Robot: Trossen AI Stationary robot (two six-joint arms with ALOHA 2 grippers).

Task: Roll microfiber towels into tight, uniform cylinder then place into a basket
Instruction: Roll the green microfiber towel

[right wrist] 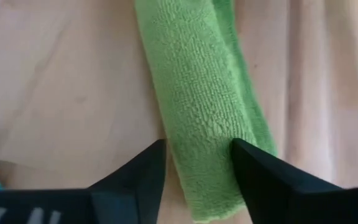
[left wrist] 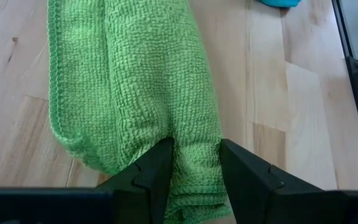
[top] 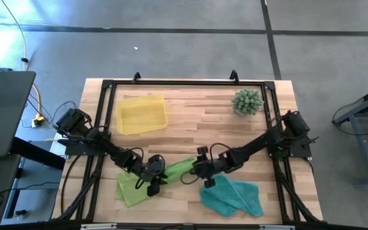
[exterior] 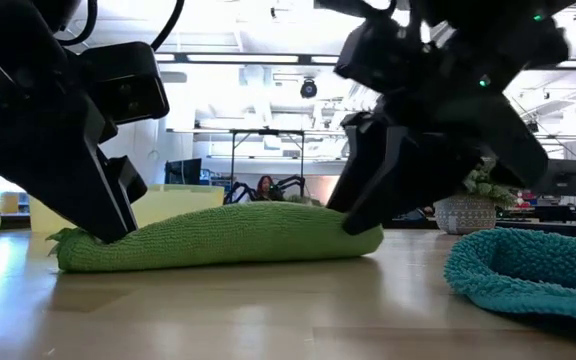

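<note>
Rolled lime towel (top: pixel 179 168) lay mid-bench (top: pixel 197 121), basket (top: pixel 142 114) well apart. Left gripper (left wrist: pixel 194 167) fingers pinched one end; right gripper (right wrist: pixel 197 163) fingers straddled the other end, grip unclear.

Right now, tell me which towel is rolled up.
The lime green towel stretched between both grippers; the other green towel and the teal towel lie loose.
</note>
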